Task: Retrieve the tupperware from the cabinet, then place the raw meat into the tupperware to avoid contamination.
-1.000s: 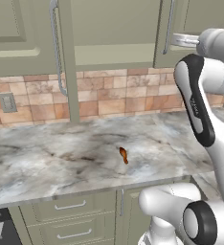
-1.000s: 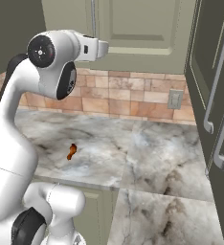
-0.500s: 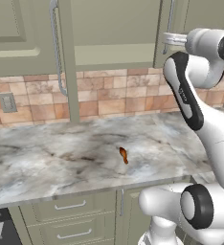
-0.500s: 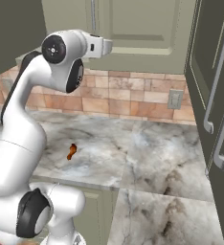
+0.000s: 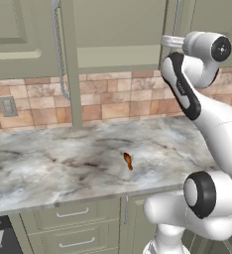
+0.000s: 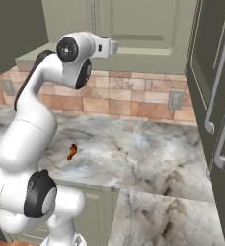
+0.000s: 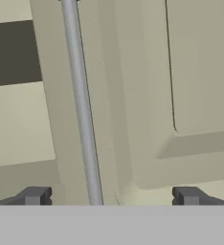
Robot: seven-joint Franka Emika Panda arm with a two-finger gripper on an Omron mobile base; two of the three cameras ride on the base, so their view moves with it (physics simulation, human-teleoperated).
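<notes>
Up close, the gripper stands with its two dark fingertips spread wide and nothing between them but air, facing the olive-green cabinet. A long silver bar handle runs across the hand view between the tips, nearer the left one, with the recessed door panel beyond the right tip. The tips do not touch the handle.

Lower down, the raw meat, a small reddish-brown chunk, lies alone on the marble counter near its front edge; the right base view shows it just beside the white arm. Below the counter edge sit lower drawers with short handles.

Farther back, a brick-pattern tile backsplash carries a grey outlet plate at the left and another at the right. Above it, the arm's raised wrist reaches up to the wall cabinet, whose near door hangs with its own bar handle. At the far right stands a tall cabinet with curved handles.
</notes>
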